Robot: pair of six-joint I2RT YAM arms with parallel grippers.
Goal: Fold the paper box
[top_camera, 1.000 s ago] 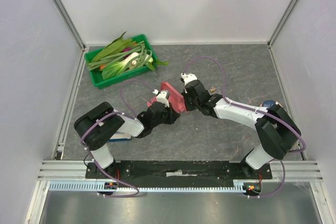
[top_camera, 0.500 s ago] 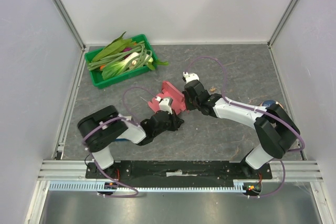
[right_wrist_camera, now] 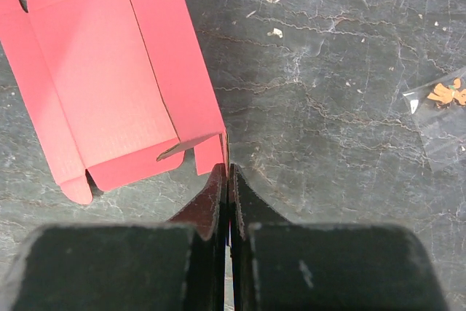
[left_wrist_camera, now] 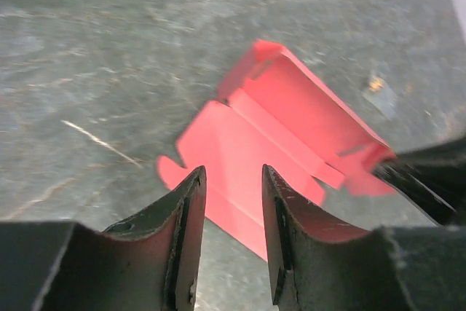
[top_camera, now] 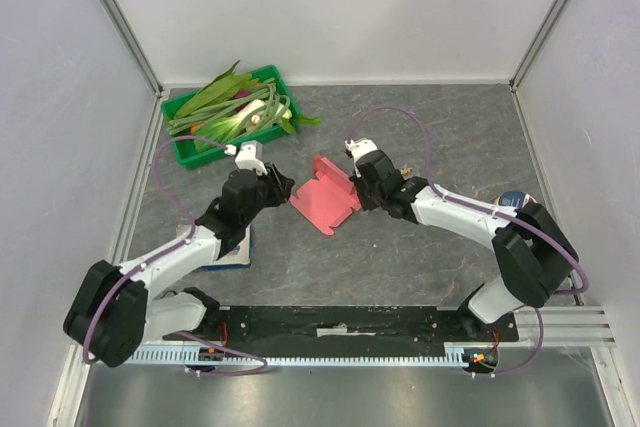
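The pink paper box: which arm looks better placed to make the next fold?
Probably the left. The left fingers stand apart, free, facing the paper box; the right fingers are shut on its edge, apparently steadying it.

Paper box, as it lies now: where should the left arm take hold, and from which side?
Take the paper box by its free left panel edge, coming in low from the left, where the left fingers face it. The right fingers pinch the opposite edge, and the thin card there looks nearly flat, so a sideways edge pinch probably suits.
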